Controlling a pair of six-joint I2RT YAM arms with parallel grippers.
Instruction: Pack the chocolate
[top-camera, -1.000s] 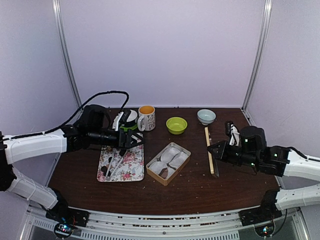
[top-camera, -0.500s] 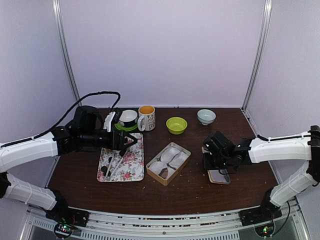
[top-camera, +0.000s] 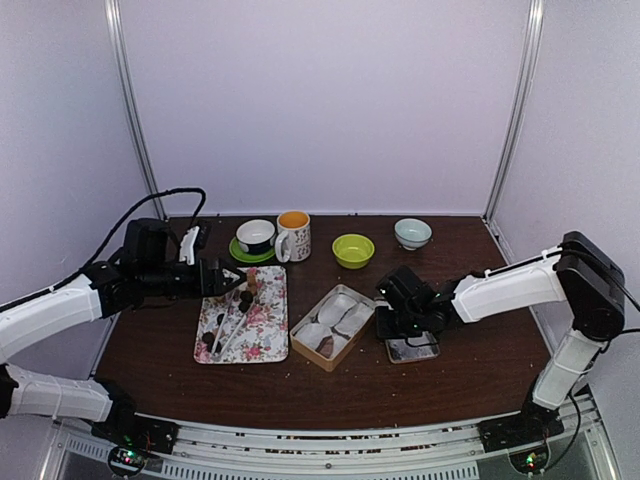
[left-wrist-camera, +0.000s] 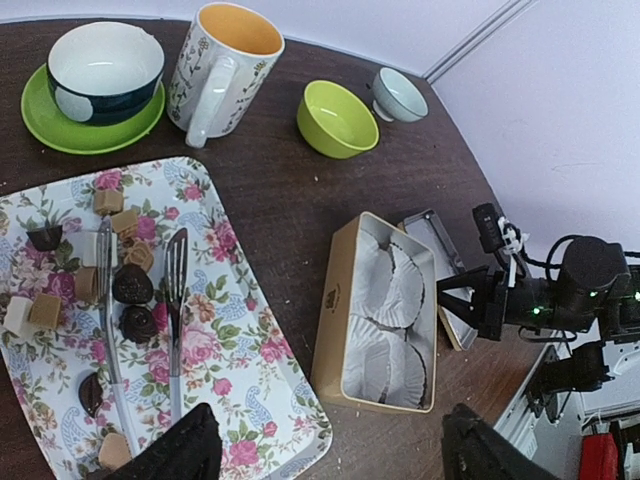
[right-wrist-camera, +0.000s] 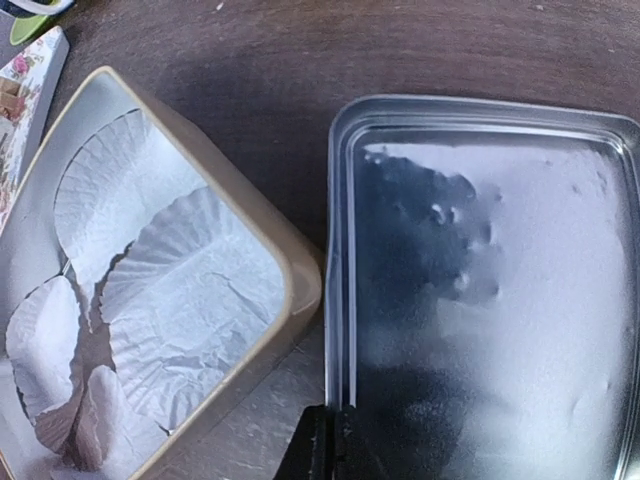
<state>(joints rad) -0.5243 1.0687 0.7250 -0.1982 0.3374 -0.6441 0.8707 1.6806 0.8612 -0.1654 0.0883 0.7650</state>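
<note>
Left wrist view: packing not begun. No chocolate (left-wrist-camera: 130, 285) in the tin (left-wrist-camera: 335, 300) (paper cups (left-wrist-camera: 390, 290) bare); all of it on the floral tray (left-wrist-camera: 250, 350). Left gripper (left-wrist-camera: 330, 445) spread wide by the tray, holding nothing; right gripper (right-wrist-camera: 325, 450) pinched together at the lid (right-wrist-camera: 490, 280) rim. Leaves every piece to move.

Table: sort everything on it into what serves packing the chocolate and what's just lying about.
For the job: chocolate, floral tray, tongs, tin, paper cups, tin lid.
Lying about: mug, green bowl, pale bowl, dark bowl on green saucer.
</note>
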